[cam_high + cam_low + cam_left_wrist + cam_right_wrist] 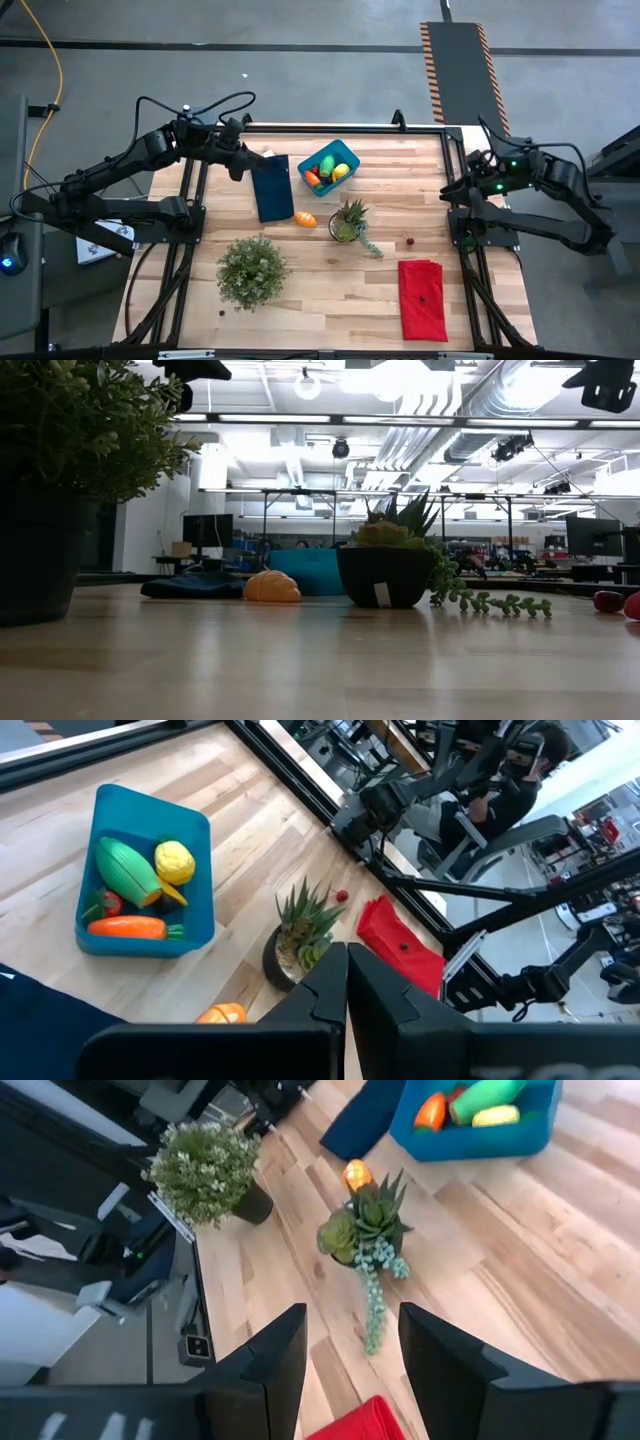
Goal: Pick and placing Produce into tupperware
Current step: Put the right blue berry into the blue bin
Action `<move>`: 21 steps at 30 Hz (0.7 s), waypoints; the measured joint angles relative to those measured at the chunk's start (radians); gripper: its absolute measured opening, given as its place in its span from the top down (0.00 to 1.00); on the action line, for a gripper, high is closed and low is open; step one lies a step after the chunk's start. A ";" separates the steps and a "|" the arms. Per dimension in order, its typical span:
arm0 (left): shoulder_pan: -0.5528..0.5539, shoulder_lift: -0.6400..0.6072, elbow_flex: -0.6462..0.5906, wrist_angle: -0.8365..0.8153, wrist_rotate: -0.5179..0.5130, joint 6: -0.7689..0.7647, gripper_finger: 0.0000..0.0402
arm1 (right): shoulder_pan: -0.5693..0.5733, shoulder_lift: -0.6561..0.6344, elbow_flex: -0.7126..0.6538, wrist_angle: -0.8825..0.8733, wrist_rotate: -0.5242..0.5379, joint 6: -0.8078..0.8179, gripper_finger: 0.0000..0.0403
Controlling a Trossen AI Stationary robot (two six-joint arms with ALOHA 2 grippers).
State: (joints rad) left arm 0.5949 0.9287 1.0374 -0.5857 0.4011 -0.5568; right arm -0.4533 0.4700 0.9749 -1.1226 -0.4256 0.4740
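In the upper middle of the high view, the blue tub (pixel 329 168) already holds a green oval (pixel 126 868), a lemon (pixel 174 861) and a carrot (pixel 128 928). One orange piece (pixel 306 219) is left on the table just below it, by the spiky plant (pixel 349 221). Neither arm holds anything: the left gripper (pixel 346 982) hangs closed at upper left, and the right gripper (pixel 352 1342) moves partly open at the right edge.

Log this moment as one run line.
left hand shut, raised | right hand part open, moving | tub holds produce | orange oval outside tub
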 joint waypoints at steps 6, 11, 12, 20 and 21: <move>0.000 0.000 0.000 -0.014 0.000 0.003 1.00 | 0.041 0.001 -0.010 -0.045 0.003 0.035 0.62; 0.000 0.000 0.000 -0.016 0.000 0.011 1.00 | 0.087 0.001 -0.010 -0.094 0.033 0.076 0.62; 0.000 0.000 0.000 -0.016 0.000 0.011 1.00 | 0.095 0.001 -0.010 -0.094 0.042 0.086 0.62; 0.000 0.000 0.000 -0.017 0.000 0.018 1.00 | 0.171 0.038 -0.010 -0.112 0.086 0.202 0.62; 0.000 0.000 0.000 -0.018 0.000 0.023 1.00 | 0.182 0.052 -0.010 -0.116 0.087 0.215 0.62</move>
State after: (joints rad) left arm 0.5949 0.9287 1.0374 -0.6035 0.4007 -0.5341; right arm -0.2717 0.5224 0.9653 -1.2384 -0.3386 0.6887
